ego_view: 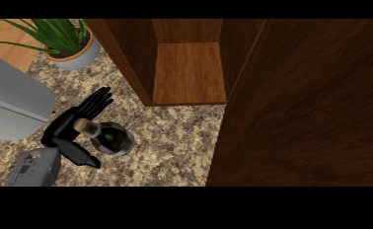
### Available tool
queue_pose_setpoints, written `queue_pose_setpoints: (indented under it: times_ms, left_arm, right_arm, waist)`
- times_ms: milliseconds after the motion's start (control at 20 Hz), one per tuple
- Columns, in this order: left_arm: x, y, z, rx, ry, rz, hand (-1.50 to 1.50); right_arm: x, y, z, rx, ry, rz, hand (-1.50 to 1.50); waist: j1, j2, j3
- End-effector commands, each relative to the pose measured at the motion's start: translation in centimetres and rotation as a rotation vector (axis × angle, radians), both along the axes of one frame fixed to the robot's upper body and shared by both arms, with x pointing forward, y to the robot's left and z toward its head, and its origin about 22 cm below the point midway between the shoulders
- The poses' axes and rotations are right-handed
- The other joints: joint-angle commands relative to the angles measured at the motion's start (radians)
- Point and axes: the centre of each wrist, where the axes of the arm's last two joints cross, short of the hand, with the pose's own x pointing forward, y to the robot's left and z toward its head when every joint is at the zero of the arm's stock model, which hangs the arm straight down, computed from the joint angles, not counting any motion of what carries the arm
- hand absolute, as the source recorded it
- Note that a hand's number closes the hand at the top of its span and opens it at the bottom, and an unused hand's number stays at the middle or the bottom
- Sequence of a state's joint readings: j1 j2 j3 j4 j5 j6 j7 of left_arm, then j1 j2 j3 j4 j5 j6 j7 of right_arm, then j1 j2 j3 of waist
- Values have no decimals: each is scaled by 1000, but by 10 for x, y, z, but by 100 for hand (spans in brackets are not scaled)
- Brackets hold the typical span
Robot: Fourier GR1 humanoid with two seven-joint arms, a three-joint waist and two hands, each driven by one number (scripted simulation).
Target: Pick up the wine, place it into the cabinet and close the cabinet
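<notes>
A: What's on the speckled stone counter?

B: At about eight o'clock from centre, a dark glass wine bottle, seen from above: round shoulders, a narrow neck and a tan cork top pointing toward ten o'clock.

A: And the hand?

B: The left hand is black and glossy, on a grey forearm that enters from seven o'clock. It lies against the bottle's neck side, with the fingers straight and spread toward one o'clock and the thumb sticking out toward five o'clock below the bottle. Nothing is curled round the glass. The right hand doesn't show.

A: The cabinet?

B: A dark wood cabinet at twelve o'clock, open, with a lighter grained floor panel inside. Its door, a broad dark slab, swings out over the three to five o'clock side.

A: Anything else?

B: A spiky green plant in a pale round pot at ten o'clock, and a smooth grey rounded object at nine o'clock.
</notes>
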State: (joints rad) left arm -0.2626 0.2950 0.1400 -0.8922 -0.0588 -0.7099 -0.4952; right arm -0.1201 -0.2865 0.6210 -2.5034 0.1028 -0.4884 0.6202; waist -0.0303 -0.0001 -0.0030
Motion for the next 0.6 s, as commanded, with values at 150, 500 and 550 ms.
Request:
queue_pose_setpoints:
  times_ms: [150,500,550]
  left_arm:
    - [4,3,-19,-116,64,-96,-150]
    - [-1,-3,-35,-119,98,-136,-150]
    - [-12,-5,-42,-135,128,-143,-150]
  right_arm:
    - [-32,-15,16,39,-71,-21,-150]
    - [-27,-13,13,0,-82,-18,-150]
    - [-39,-18,18,24,-65,-13,-150]
  waist:
    - [-11,-1,0]
    - [-16,2,-1]
    - [-11,-4,0]
